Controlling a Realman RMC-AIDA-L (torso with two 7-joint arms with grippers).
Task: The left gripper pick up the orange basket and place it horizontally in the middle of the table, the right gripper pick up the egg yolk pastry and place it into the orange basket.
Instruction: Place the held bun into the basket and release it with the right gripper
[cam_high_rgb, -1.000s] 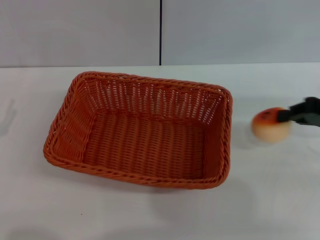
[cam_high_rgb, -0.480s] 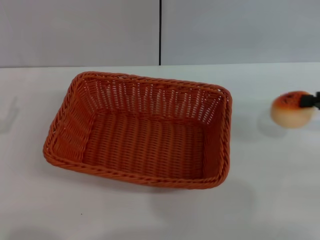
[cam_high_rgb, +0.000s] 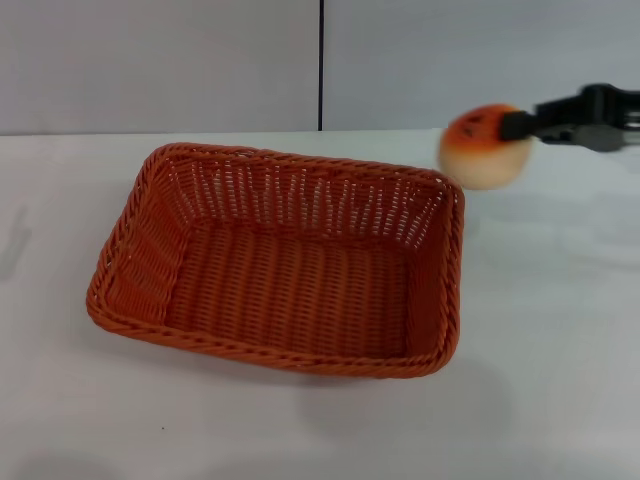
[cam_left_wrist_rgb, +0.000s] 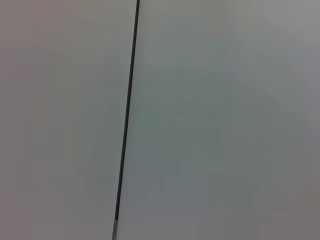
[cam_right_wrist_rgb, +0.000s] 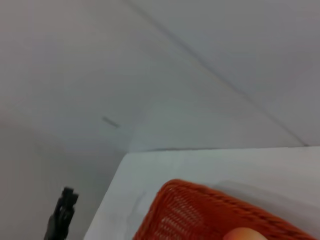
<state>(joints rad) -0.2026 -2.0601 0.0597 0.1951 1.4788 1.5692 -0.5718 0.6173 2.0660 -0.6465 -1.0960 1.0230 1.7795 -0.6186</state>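
the right pincer (cam_high_rgb: 522, 125) is gripping the pastry (cam_high_rgb: 486, 147) in the air, with the basket (cam_high_rgb: 280, 258) lying on the table (cam_high_rgb: 540, 330) below and to its left, long axis running away leftward, its near corner almost underneath.

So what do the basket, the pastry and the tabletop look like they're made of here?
The orange basket looks like woven wicker, possibly plastic: open weave, braided rim.

The egg yolk pastry, held above the table by the right hand, looks like baked dough or a replica: cream sides, browned top.

The table is a plain white matte surface; the material underneath can't be told.
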